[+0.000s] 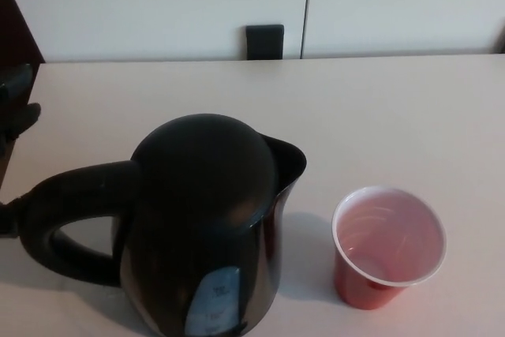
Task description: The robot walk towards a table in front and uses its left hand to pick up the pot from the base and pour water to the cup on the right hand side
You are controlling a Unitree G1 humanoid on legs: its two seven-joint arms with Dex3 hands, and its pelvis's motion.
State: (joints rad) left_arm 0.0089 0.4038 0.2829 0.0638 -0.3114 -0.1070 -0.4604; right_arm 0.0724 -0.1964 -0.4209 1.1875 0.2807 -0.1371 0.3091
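On the pale bench (379, 108), the glossy black plastic kettle's (205, 226) handle lies just right of the left hand (16, 104); finger spread cannot be told, so a misjudged grasp may tip it onto the red plastic cup (387, 246).

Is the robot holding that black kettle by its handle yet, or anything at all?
Nothing is held. The robot's black left hand only shows at the picture's left edge, a finger touching the black plastic kettle's handle. The red plastic cup stands untouched.

A pale table (394, 108) fills most of the frame. Behind it, along the top, stand white cabinet panels (158, 5) split by a vertical seam, with a small black rectangle (264, 42) at their base.
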